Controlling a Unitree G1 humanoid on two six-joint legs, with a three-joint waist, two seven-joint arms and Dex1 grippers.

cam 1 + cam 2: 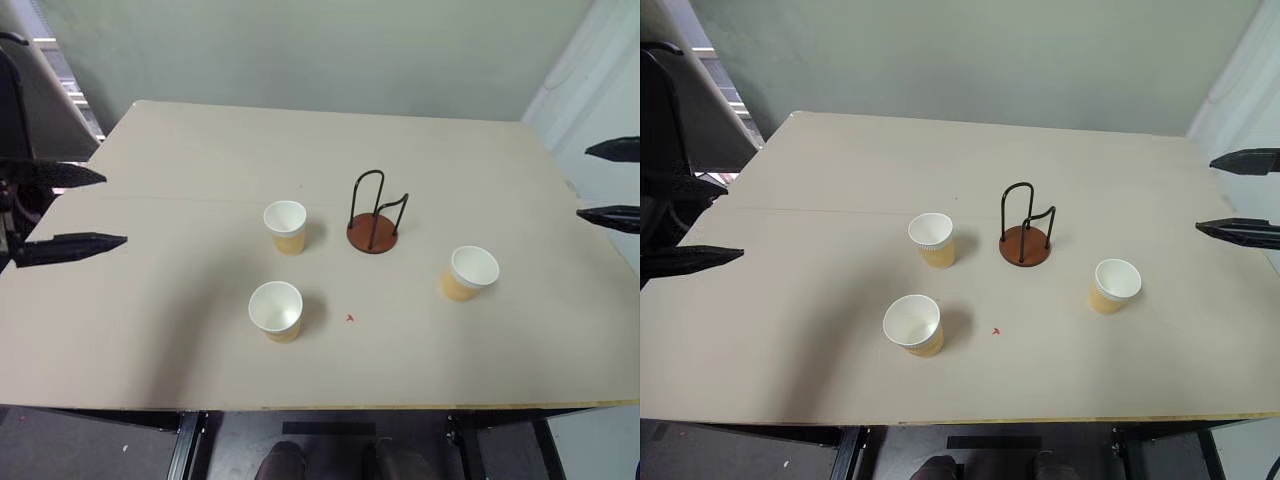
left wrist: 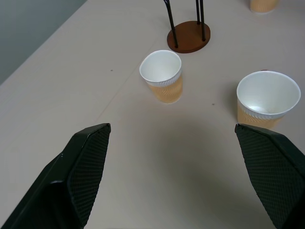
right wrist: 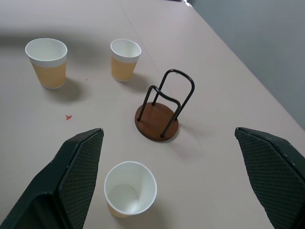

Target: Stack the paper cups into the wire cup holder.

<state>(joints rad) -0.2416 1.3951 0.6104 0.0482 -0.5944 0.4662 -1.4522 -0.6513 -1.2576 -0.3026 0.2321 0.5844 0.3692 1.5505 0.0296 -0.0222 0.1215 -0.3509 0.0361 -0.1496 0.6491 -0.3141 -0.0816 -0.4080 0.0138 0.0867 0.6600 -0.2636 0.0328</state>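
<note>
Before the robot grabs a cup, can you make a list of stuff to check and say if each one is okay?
1. All three paper cups standing upright: the far cup, the near cup and the right-side cup: ok.
2. Wire cup holder upright and empty: ok.
3. Left gripper open, holding nothing: ok.
4. Right gripper open, holding nothing: ok.
5. Cups apart from each other and from the holder, with room to grab: ok.
6. Whether the cups are clean inside and undamaged: cannot tell fully; the insides look white.
</note>
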